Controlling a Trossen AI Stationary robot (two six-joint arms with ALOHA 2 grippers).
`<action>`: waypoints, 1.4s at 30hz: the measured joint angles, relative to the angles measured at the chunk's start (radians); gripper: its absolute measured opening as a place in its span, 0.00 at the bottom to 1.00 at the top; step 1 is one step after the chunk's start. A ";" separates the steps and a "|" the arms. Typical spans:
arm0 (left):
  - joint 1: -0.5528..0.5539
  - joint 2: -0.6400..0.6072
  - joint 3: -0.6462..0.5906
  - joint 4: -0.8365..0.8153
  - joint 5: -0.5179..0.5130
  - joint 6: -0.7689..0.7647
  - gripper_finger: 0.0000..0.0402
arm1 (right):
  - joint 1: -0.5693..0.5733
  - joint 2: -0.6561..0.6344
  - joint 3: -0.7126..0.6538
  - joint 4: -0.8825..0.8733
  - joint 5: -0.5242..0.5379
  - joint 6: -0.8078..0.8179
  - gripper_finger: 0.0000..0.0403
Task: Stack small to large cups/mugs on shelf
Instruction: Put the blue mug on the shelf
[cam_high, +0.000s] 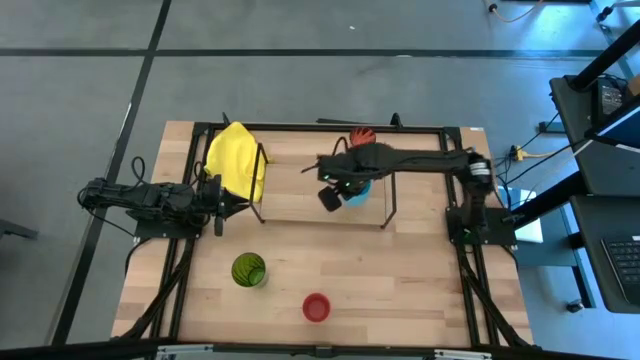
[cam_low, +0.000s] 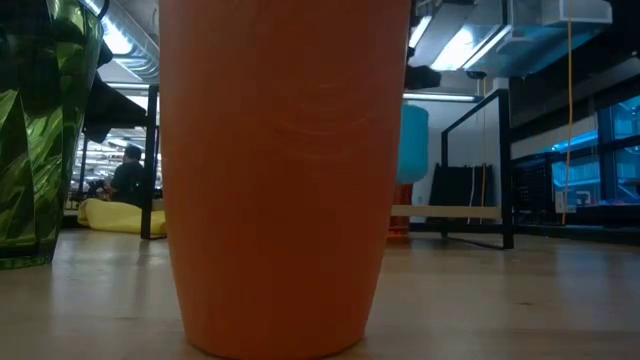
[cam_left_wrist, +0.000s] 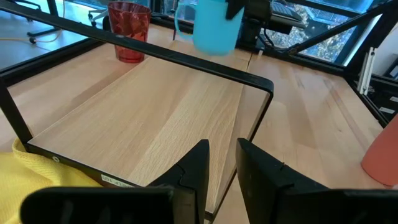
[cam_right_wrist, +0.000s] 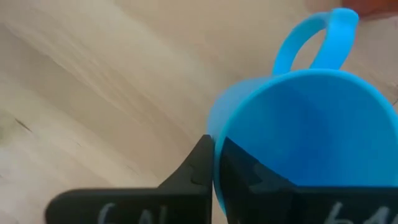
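On the wooden table (cam_high: 400, 280), the shelf (cam_high: 300, 195), a pale board framed by black wire at both ends, sits along the far edge, and the right arm reaches over it carrying the light blue mug (cam_high: 357, 192) above the board's right end. The right gripper (cam_right_wrist: 214, 163) has its fingers pinched on the mug's rim, one inside and one outside the wall, a hold that keeps the mug upright and the handle clear for setting down, probably beside the orange-red tumbler (cam_high: 362, 134) standing at the shelf's far edge. The yellow cloth (cam_high: 238, 160) lies on the table against the shelf's left end, just beyond the waiting left gripper (cam_left_wrist: 219, 163), its fingers a little apart and empty. The green tumbler (cam_high: 248, 270) and short red cup (cam_high: 316, 307) stand near the table's front edge, not yet shelved. Only the right wrist view shows the rim grip; the left wrist view shows the mug hanging clear of the board; the low view is largely blocked by the red cup.
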 joint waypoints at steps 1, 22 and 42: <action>0.000 0.000 0.000 0.000 0.000 0.000 0.19 | -0.007 -0.034 -0.033 0.009 0.000 0.019 0.03; 0.000 0.000 0.000 0.000 0.000 0.000 0.19 | -0.029 -0.218 -0.366 0.260 0.003 0.076 0.03; 0.000 0.000 0.000 0.000 0.000 0.000 0.19 | -0.029 -0.198 -0.366 0.192 0.005 0.181 0.06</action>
